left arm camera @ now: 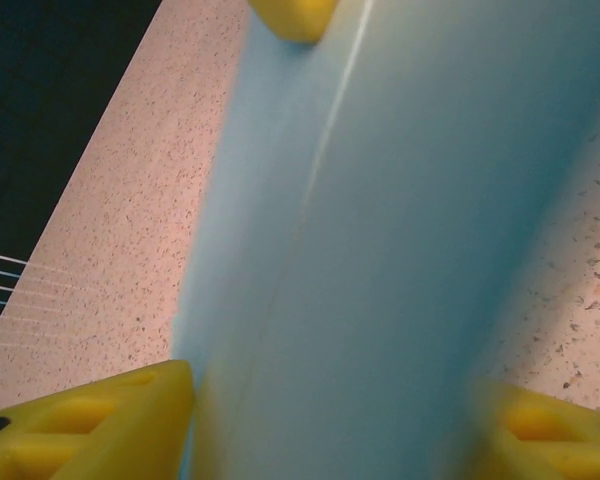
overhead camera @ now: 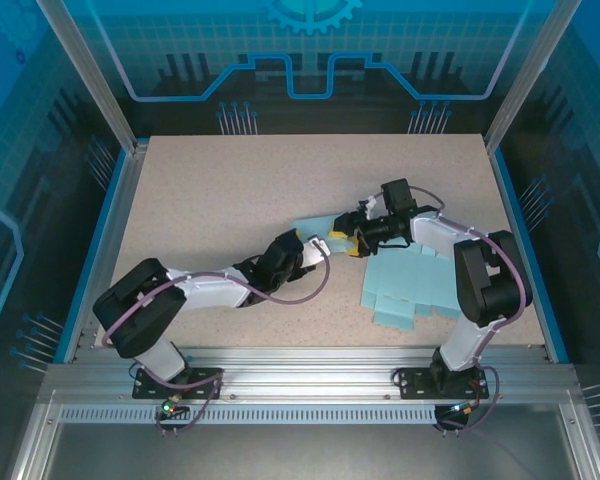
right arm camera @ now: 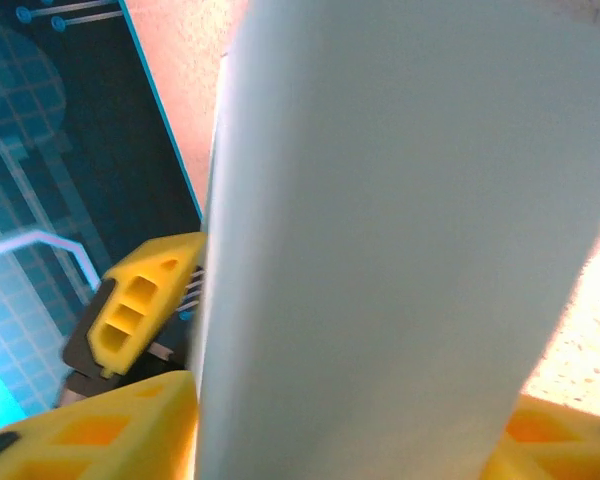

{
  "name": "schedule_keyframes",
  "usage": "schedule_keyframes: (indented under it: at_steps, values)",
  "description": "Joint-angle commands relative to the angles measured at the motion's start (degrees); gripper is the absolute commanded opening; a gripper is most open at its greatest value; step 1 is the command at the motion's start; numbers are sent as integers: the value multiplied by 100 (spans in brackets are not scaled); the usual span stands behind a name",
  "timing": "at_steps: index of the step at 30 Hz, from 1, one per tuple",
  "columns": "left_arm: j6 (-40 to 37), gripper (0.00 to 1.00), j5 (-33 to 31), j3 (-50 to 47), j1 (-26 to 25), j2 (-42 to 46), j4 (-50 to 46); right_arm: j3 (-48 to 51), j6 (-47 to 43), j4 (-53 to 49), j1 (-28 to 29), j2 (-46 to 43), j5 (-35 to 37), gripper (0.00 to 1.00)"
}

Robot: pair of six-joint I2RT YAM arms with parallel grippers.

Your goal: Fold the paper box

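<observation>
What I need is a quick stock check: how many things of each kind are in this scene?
Light blue paper boxes: at least 2
Robot arms: 2 (left arm, right arm)
Total: at least 4

Both arms stretch low and converge; the left gripper (overhead camera: 317,246) and right gripper (overhead camera: 342,241) meet nearly tip to tip. Fingers (left arm camera: 90,425) of each stand apart; whether they clamp is unclear.

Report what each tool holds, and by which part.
Left tool and right tool straddle the paper box by its raised flap; firm grip cannot be told.
</observation>
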State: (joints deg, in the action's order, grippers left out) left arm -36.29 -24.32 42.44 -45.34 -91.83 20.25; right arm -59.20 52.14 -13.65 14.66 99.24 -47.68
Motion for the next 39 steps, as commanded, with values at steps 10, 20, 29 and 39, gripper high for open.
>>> schedule_keyframes:
  at_steps: [10,20,29,39]
  values:
    - [401,57,1465,1582,279,257,-4082,129,-700,-799,-709,-1193,524,80]
    - [294,53,1561,2076,573,-138,-4169,571,-760,-294,-1024,-1556,805,80]
    - [1285,63,1678,1757,975,175,-3515,732,-1387,-534,-616,-1537,1514,78]
    - [3943,72,2977,1487,2454,-168,-3295,1485,-1135,189,-25,-1447,2018,77]
